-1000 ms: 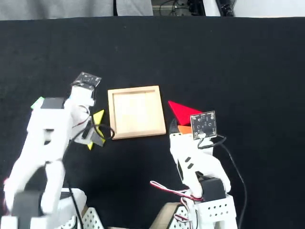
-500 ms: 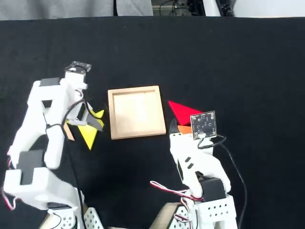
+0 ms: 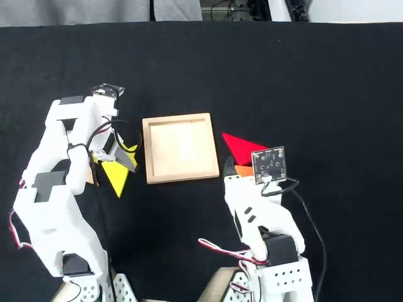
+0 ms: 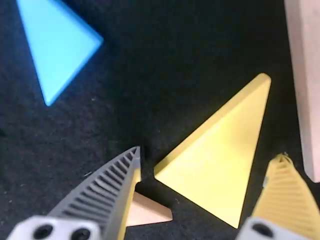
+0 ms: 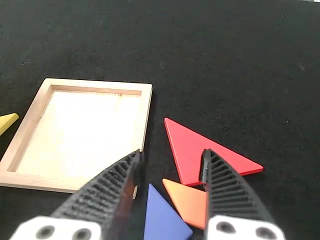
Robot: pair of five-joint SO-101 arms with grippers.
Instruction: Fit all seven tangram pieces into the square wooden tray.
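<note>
While square wooden tray [image 3: 179, 148] lies flat on black bench [image 3: 283, 75], all visible pieces lie outside it. Yellow triangle [image 4: 220, 165] just beside tray edge on left arm's side. Small tan piece [image 4: 147, 212] near its corner, light blue triangle [image 4: 55, 45] farther off. Left fingers [image 4: 110, 185] spread wide, straddling yellow triangle, gripping nothing. Red triangle [image 5: 202, 150] near opposite tray edge, with orange piece [image 5: 190, 200] and dark blue piece [image 5: 162, 220] just beside it. Right fingers [image 5: 227, 195] apart above these, holding nothing.
</note>
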